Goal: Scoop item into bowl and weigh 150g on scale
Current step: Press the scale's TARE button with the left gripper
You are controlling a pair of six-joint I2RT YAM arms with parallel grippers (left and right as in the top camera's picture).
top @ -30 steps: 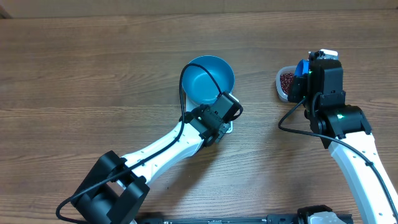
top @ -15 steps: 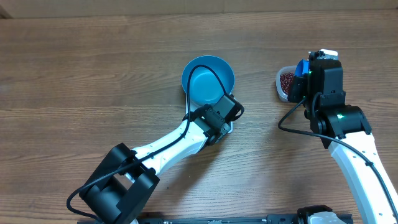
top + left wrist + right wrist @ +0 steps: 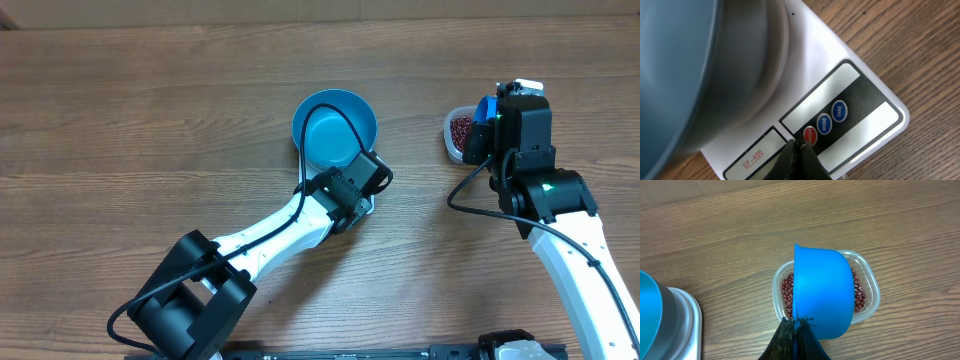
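Note:
The blue bowl stands on the white scale, which it mostly covers in the overhead view. My left gripper is shut and empty, its tips pressed together at the scale's front panel, right by the red button. My right gripper is shut on the handle of a small blue scoop. The scoop hangs with its back toward the camera over a clear tub of dark red beans. Most of the beans are hidden behind the scoop.
In the overhead view the tub sits right of the bowl, with bare wooden table all around. The left arm reaches diagonally from the front edge. The right arm stands along the right side.
The left arm shifted slightly to the right at first, then held still at the scale's buttons. The right arm and the scoop have not moved.

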